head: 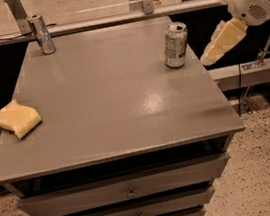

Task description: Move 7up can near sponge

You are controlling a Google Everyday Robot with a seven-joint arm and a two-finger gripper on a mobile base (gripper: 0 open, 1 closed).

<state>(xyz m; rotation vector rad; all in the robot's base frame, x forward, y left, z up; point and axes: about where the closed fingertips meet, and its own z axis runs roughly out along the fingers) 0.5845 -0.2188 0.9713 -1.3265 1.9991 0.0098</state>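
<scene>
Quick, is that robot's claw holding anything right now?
Gripper: off the table's right edge, beside the 7up can, not touching it; fully open.
</scene>
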